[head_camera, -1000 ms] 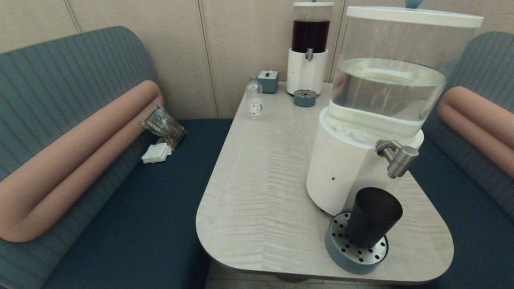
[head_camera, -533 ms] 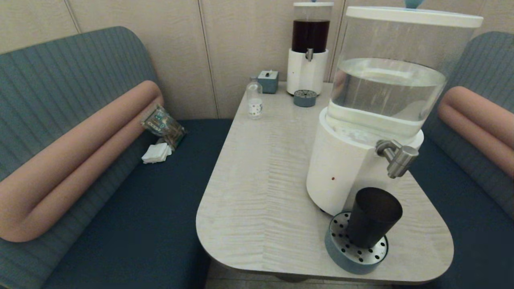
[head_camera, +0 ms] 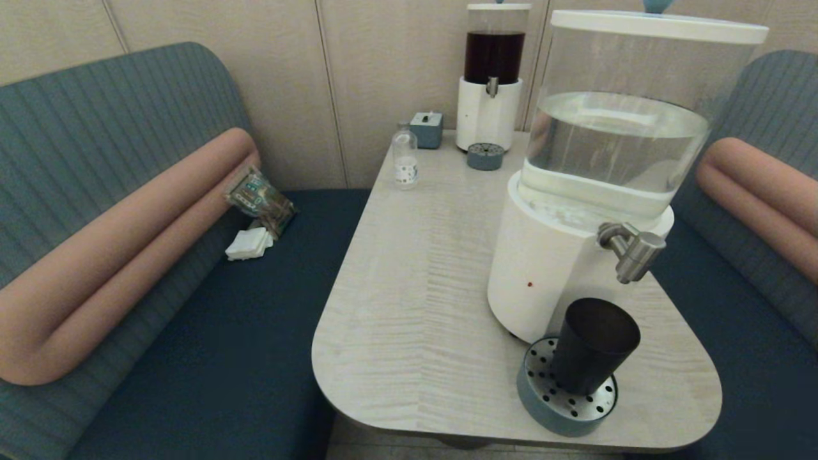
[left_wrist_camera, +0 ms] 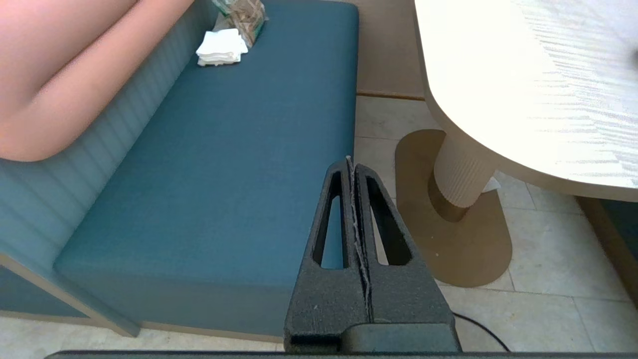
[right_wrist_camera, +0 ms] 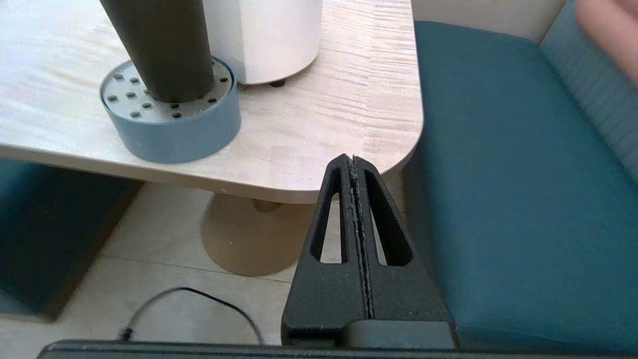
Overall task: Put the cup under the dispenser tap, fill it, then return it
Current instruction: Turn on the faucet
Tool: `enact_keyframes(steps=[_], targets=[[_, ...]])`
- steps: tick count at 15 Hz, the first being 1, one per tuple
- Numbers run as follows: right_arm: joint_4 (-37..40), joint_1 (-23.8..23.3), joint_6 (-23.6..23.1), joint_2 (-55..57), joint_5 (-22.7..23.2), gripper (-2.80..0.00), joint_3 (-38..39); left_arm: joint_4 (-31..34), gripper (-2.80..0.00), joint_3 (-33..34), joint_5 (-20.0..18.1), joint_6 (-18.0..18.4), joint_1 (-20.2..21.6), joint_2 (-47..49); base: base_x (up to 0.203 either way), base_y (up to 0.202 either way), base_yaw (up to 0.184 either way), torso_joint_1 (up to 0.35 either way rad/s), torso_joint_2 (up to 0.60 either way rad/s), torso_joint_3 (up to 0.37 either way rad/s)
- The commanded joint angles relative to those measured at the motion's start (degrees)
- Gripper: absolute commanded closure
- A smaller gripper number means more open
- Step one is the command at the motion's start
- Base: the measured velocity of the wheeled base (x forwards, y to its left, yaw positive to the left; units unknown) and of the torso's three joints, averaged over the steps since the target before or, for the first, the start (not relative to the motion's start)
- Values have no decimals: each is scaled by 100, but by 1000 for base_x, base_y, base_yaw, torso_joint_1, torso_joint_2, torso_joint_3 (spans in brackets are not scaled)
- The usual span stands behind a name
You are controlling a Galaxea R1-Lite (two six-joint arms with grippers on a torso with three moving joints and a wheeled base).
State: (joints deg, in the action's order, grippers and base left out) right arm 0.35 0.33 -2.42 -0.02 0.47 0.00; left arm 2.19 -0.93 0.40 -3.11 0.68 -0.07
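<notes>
The dark smoky cup (head_camera: 594, 345) (right_wrist_camera: 159, 45) stands upright on a round blue-grey perforated drip tray (head_camera: 543, 396) (right_wrist_camera: 174, 124) near the table's front right corner. Above it juts the brushed-metal dispenser tap (head_camera: 632, 252) of the large white-based dispenser (head_camera: 543, 268) with a clear water tank. Neither arm shows in the head view. My right gripper (right_wrist_camera: 353, 158) is shut and empty, below the table's front right corner, short of the cup. My left gripper (left_wrist_camera: 350, 160) is shut and empty, parked low beside the left bench.
A narrower dispenser with dark liquid (head_camera: 492, 76), its small drip tray (head_camera: 485, 156), a grey box (head_camera: 426, 130) and a small clear bottle (head_camera: 404, 160) stand at the table's far end. Blue benches (head_camera: 223, 332) flank the table (head_camera: 415, 306); napkins (head_camera: 249, 244) and a packet lie on the left seat.
</notes>
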Motion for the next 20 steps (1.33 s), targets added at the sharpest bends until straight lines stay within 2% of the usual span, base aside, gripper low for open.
enact_keyframes(steps=[1, 4, 9, 11, 12, 14, 17, 20], targets=[[3, 2, -18, -6, 5, 0, 4, 1, 0, 5, -1, -6, 2, 16, 0, 0, 0, 0, 0, 0], [9, 2, -267, -6, 31, 0, 9, 1, 0, 5, 4, -6, 2, 16, 0, 0, 0, 0, 0, 0], [21, 2, -334, 24, 6, 0, -199, 1, 0, -3, -4, -6, 2, 16, 0, 0, 0, 0, 0, 0], [269, 5, -199, 465, 16, 0, -1251, 1, 0, 0, -1, -6, 2, 16, 0, 0, 0, 0, 0, 0], [422, 7, 7, 916, 23, 0, -2132, 1, 0, 5, -4, -6, 2, 16, 0, 0, 0, 0, 0, 0], [712, 16, 382, 2267, 45, 0, -3633, 1, 0, 4, 3, -6, 2, 16, 0, 0, 0, 0, 0, 0], [1147, 66, 690, 4088, 243, 0, -5324, 1, 0, 5, -5, -6, 2, 16, 0, 0, 0, 0, 0, 0], [2465, 156, 835, 5335, 668, 0, -7079, 1, 0, 5, -5, -6, 2, 16, 0, 0, 0, 0, 0, 0]])
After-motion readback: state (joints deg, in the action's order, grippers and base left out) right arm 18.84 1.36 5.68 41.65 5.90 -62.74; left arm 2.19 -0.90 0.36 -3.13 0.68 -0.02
